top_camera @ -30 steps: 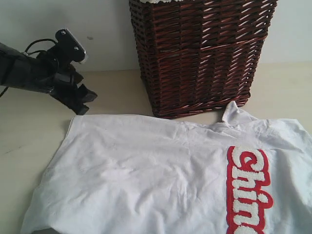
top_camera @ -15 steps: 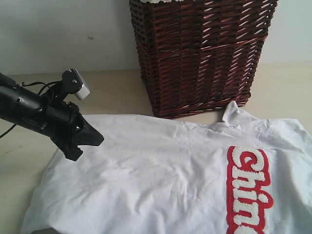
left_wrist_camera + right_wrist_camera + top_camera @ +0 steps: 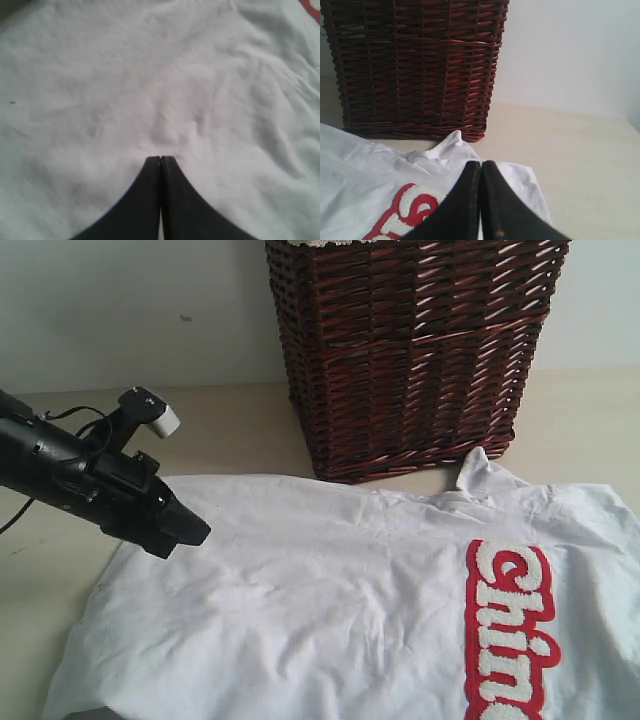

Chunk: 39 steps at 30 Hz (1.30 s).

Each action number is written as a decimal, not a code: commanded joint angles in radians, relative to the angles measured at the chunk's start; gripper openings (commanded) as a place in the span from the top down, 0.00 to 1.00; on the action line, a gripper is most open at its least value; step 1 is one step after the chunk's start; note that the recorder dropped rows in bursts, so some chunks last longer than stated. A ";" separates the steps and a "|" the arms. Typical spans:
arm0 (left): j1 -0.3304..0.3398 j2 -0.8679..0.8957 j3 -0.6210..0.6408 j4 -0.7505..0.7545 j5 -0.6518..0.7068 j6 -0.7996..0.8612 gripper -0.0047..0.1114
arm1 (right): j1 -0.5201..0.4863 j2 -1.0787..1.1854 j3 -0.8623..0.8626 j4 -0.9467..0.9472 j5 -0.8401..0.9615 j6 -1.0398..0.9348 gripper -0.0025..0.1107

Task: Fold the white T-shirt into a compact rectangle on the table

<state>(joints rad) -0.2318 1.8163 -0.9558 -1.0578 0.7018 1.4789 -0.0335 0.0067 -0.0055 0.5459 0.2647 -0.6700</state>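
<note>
- The white T-shirt point(image 3: 330, 610) lies spread flat and lightly wrinkled on the pale beige table point(image 3: 230, 430), filling the near part of the exterior view and running off its lower and right edges.
- Fuzzy white lettering outlined in red point(image 3: 510, 640) runs down the shirt's right side.
- A dark brown wicker basket point(image 3: 410, 350) stands on the table behind the shirt. Its base is just beside the shirt's far edge, where a small fold of cloth point(image 3: 480, 472) sticks up.
- The left gripper point(image 3: 195, 533) reaches in from the left, its tip over the shirt's far left corner.
- Its jaws are clenched, tips pressed together. In the left wrist view they point at a small pucker in the plain white cloth, and I cannot tell whether any cloth is caught between them.
- The right gripper point(image 3: 481, 164) is out of sight in the exterior view. In its own wrist view the jaws are clenched with nothing between them, poised above the shirt near the lettering and pointing toward the basket.
</note>
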 commanded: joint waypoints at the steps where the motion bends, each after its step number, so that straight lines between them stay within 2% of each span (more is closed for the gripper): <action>1: 0.002 -0.012 0.000 0.023 0.017 -0.055 0.96 | -0.001 -0.007 0.005 0.038 -0.005 0.116 0.98; 4: 0.002 -0.012 0.000 0.023 0.003 -0.055 0.96 | -0.001 -0.007 0.005 0.001 -0.162 -0.028 0.98; 5: 0.002 -0.012 0.000 0.023 -0.002 -0.055 0.96 | -0.001 -0.007 0.005 0.003 -0.320 -0.041 0.98; 6: 0.002 -0.012 0.000 0.023 -0.002 -0.055 0.96 | -0.001 -0.007 0.005 0.006 -0.395 -0.043 0.98; 7: 0.002 -0.012 0.000 0.025 -0.002 -0.055 0.96 | -0.001 -0.006 0.005 0.006 -0.515 -0.128 0.98; 9: 0.002 -0.012 0.000 0.030 0.008 -0.055 0.96 | -0.001 0.016 -0.025 -0.022 -0.570 -0.334 0.98; 10: 0.002 -0.012 0.000 0.030 0.020 -0.055 0.96 | -0.001 0.053 -0.069 -0.018 -0.500 -0.394 0.98; 13: 0.002 -0.012 0.000 0.030 0.022 -0.055 0.96 | -0.001 0.225 -0.195 0.130 -0.293 -0.349 0.98; 15: 0.002 -0.008 0.000 0.030 -0.007 -0.055 0.96 | -0.001 0.440 -0.305 0.162 -0.030 -0.347 0.98; 19: 0.002 0.024 0.000 0.055 -0.003 -0.055 0.96 | -0.001 0.774 -0.492 0.098 0.734 -0.349 0.98; 21: 0.002 0.041 0.000 0.084 0.004 -0.055 0.96 | -0.001 0.893 -0.570 0.069 0.956 -0.349 0.98; 23: 0.002 0.054 0.000 0.104 0.009 -0.055 0.96 | 0.002 0.986 -0.640 0.024 0.956 -0.238 0.98; 25: 0.002 0.061 0.000 0.102 0.009 -0.055 0.96 | 0.002 1.050 -0.703 -0.034 0.956 -0.018 0.98; 27: 0.002 0.061 0.000 0.083 0.007 -0.055 0.96 | -0.006 1.067 -0.730 -0.070 0.956 0.051 0.98; 32: 0.002 0.061 0.000 0.068 0.001 -0.055 0.96 | -0.024 1.056 -0.730 -0.136 0.776 0.002 0.98; 35: 0.002 0.061 0.000 0.078 0.003 -0.055 0.96 | -0.024 1.095 -0.708 -0.148 0.588 -0.002 0.98; 37: 0.002 0.061 0.000 0.091 0.003 -0.055 0.96 | -0.024 1.149 -0.699 -0.144 0.532 -0.098 0.98; 39: 0.002 0.067 0.000 0.094 0.012 -0.055 0.94 | -0.024 1.198 -0.699 -0.142 0.588 -0.259 0.98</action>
<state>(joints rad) -0.2318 1.8802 -0.9558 -0.9682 0.7052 1.4300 -0.0545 1.1492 -0.7110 0.4070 0.8485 -0.7505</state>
